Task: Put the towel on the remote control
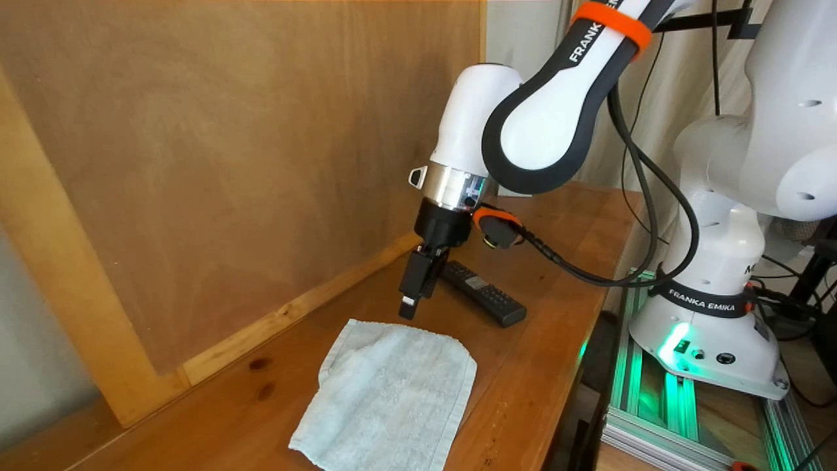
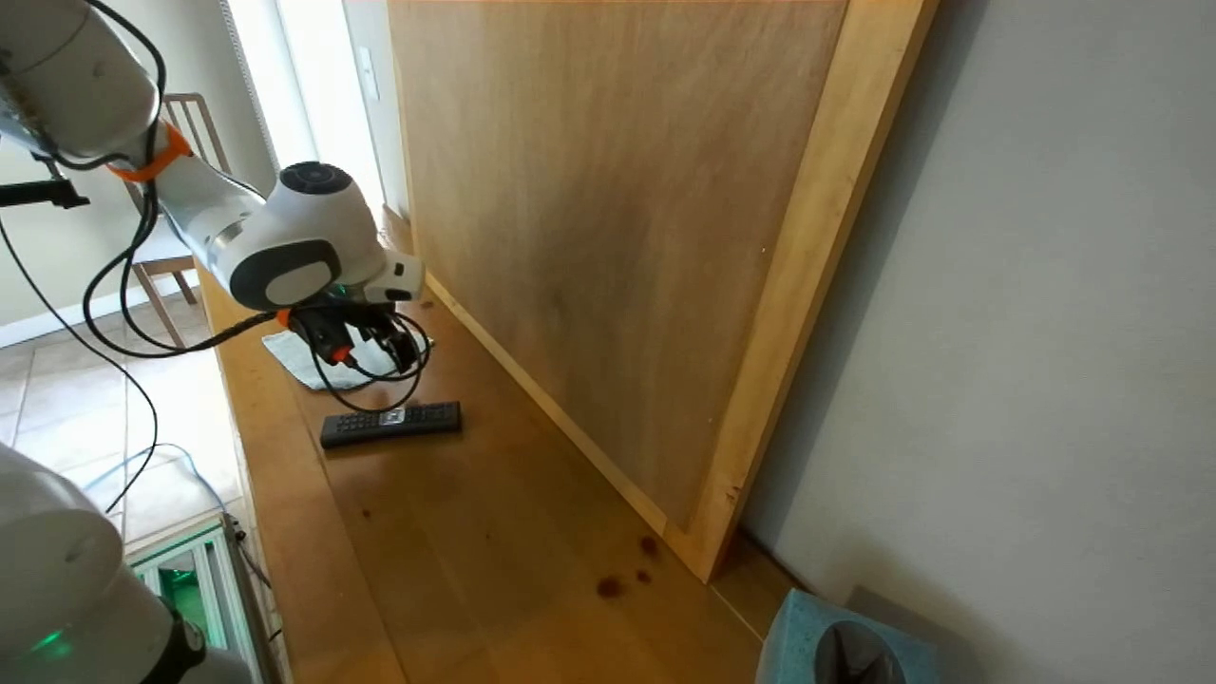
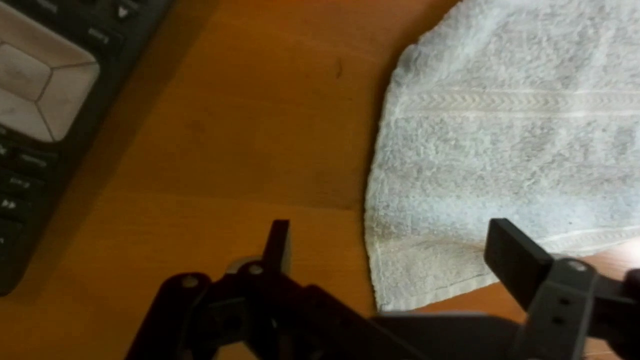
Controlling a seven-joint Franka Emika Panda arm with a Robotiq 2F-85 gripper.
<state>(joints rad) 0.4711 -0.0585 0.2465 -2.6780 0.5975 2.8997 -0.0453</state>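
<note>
Wrist view: jaws of the black two-finger gripper (image 3: 390, 227) stand wide apart, a corner of the white wrinkled terry towel (image 3: 505, 155) visible between them; height above it cannot be judged. Towel at 3 o'clock, spread on the brown wooden tabletop (image 3: 225, 150), cut off at top and right. Slim black bar-shaped remote control (image 3: 57, 102) at 10 o'clock, apart from towel, long axis 1 to 7, also cut off. In an exterior view, towel (image 1: 392, 396) at 6 o'clock, axis about 1 to 7, lower end out of frame; remote control (image 1: 485, 296), 10 to 4. In an exterior view, towel (image 2: 293, 353) partly hidden behind gripper, fingers hard to make out; remote control nearly 9 to 3.
</note>
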